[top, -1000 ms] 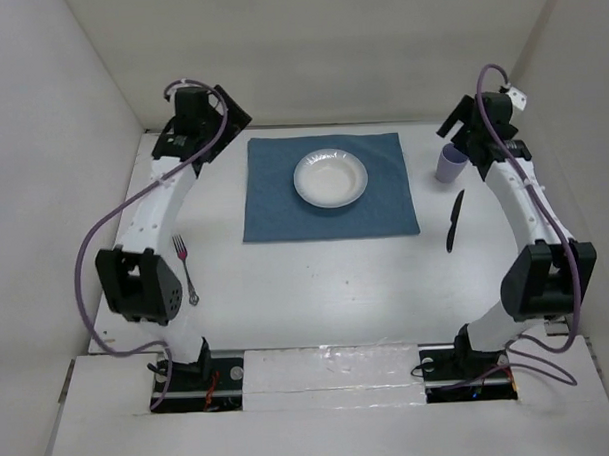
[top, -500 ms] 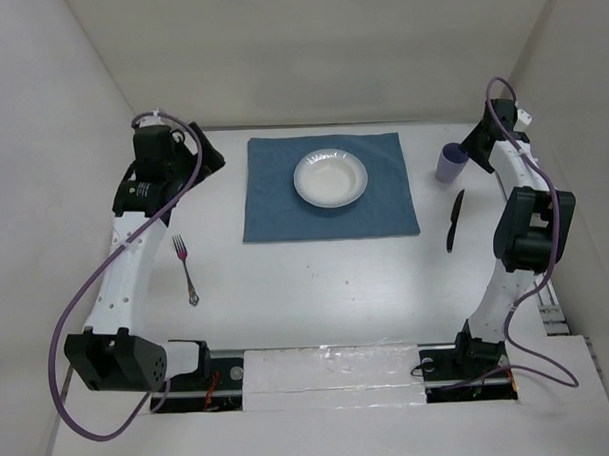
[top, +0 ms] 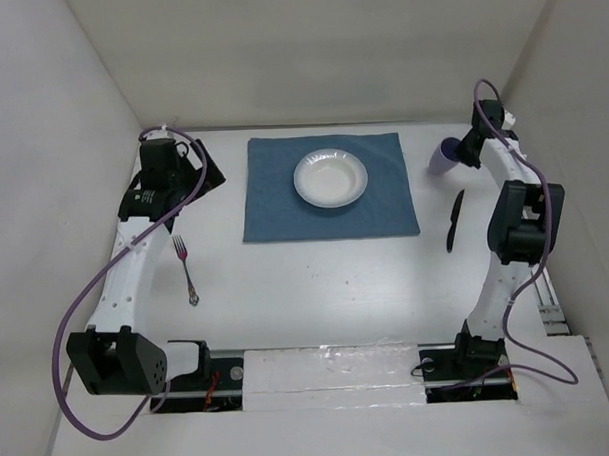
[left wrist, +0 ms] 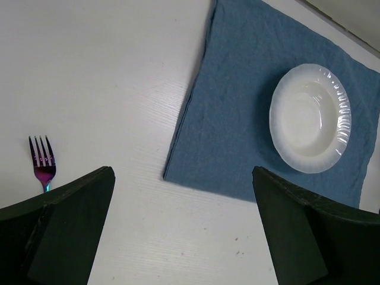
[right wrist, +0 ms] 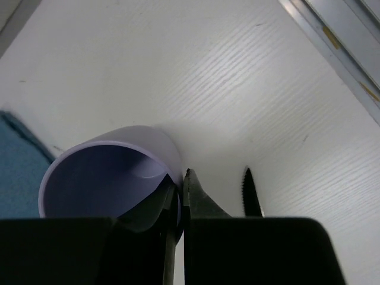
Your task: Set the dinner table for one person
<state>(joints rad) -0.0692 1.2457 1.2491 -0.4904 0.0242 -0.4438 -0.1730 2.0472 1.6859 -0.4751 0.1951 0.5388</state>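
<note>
A lilac cup (top: 442,156) sits at the back right of the white dinner table (top: 317,288), tipped away from the blue placemat (top: 279,209). My right gripper (top: 461,153) is shut on the cup's wall. In the right wrist view one finger is inside the cup (right wrist: 107,172) and the other outside, at the right gripper (right wrist: 181,191). A white plate (top: 330,177) rests on the placemat. A black knife (top: 454,221) lies right of the mat, a purple-tinted fork (top: 186,267) to its left. My left gripper (left wrist: 184,237) hangs open above bare table beside the fork (left wrist: 41,166).
White walls enclose the table on three sides. The knife's serrated tip (right wrist: 249,196) lies close beside the right fingers. In the left wrist view the placemat (left wrist: 237,119) and plate (left wrist: 309,119) lie ahead of the open fingers. A metal rail (right wrist: 338,35) runs along the right edge.
My right gripper has closed on the cup's wall, and the cup now leans away from the placemat. The left arm swung toward the front and out, then shifted slightly right, still open.
</note>
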